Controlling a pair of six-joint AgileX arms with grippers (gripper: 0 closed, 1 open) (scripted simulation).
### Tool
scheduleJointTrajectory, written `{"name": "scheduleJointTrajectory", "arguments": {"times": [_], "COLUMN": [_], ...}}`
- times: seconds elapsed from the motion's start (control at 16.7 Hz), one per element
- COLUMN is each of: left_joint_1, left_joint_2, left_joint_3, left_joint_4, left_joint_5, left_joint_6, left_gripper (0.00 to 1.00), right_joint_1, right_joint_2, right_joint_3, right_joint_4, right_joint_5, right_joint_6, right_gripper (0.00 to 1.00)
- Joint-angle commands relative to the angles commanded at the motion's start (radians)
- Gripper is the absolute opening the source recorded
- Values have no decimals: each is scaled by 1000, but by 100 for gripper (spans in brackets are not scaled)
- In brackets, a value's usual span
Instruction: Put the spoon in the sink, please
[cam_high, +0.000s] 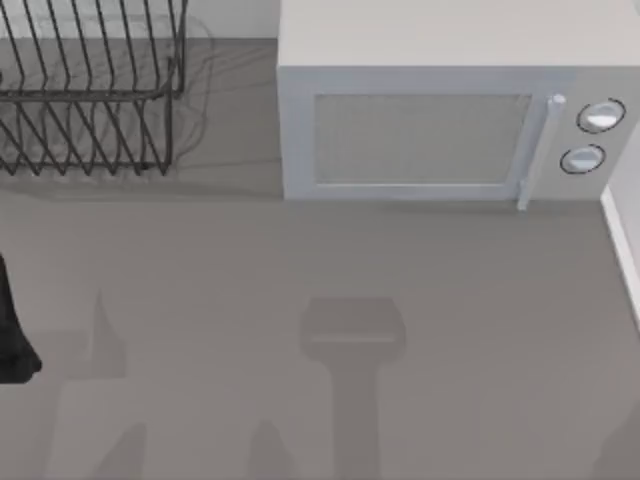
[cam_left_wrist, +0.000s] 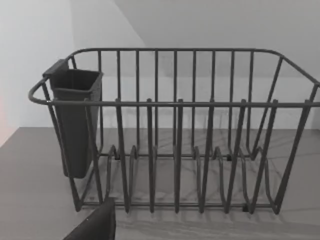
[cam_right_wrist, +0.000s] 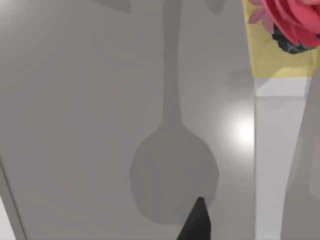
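Tabletop (cam_high: 300, 270) is carrying a wire dish rack (cam_high: 90, 90) at its back left corner and a microwave (cam_high: 440, 120) along its back edge, right of the rack and apart from it. The microwave is standing with its door (cam_high: 420, 135) closed, with a vertical handle (cam_high: 535, 150) and two round knobs (cam_high: 600, 115) on the right of its front.

The left arm (cam_high: 12, 335) is sitting at the left edge of the tabletop, in front of the rack. The left gripper (cam_left_wrist: 95, 225) is facing the rack (cam_left_wrist: 175, 135) from the front and is not touching it. Whether it is apart or together cannot be told. A dark cutlery holder (cam_left_wrist: 75, 120) is hanging on one end wall of the rack, with its rim level with the top wire.

The right gripper (cam_right_wrist: 197, 222) is hanging above bare tabletop (cam_right_wrist: 75, 100), over a rounded shadow. Its state likewise cannot be told. A yellow object (cam_right_wrist: 272, 55) bearing a pink flower (cam_right_wrist: 295, 17) is lying near it.
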Motion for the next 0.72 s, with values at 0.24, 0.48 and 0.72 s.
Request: {"name": "scheduleJointTrajectory", "arguments": {"times": [0.24, 0.48, 0.72], "left_joint_1": [0, 0, 0], "left_joint_2": [0, 0, 0], "left_joint_3": [0, 0, 0], "left_joint_4": [0, 0, 0], "left_joint_5": [0, 0, 0], "left_joint_6": [0, 0, 0], "left_gripper": [100, 100, 100], "right_joint_1": [1, 4, 42], "right_joint_2": [-21, -6, 130], "right_joint_3": [24, 33, 182], "right_joint_4": [-30, -33, -93], "right_joint_5": [0, 1, 2], "right_joint_6": [5, 8, 34], "right_gripper": [0, 0, 0]}}
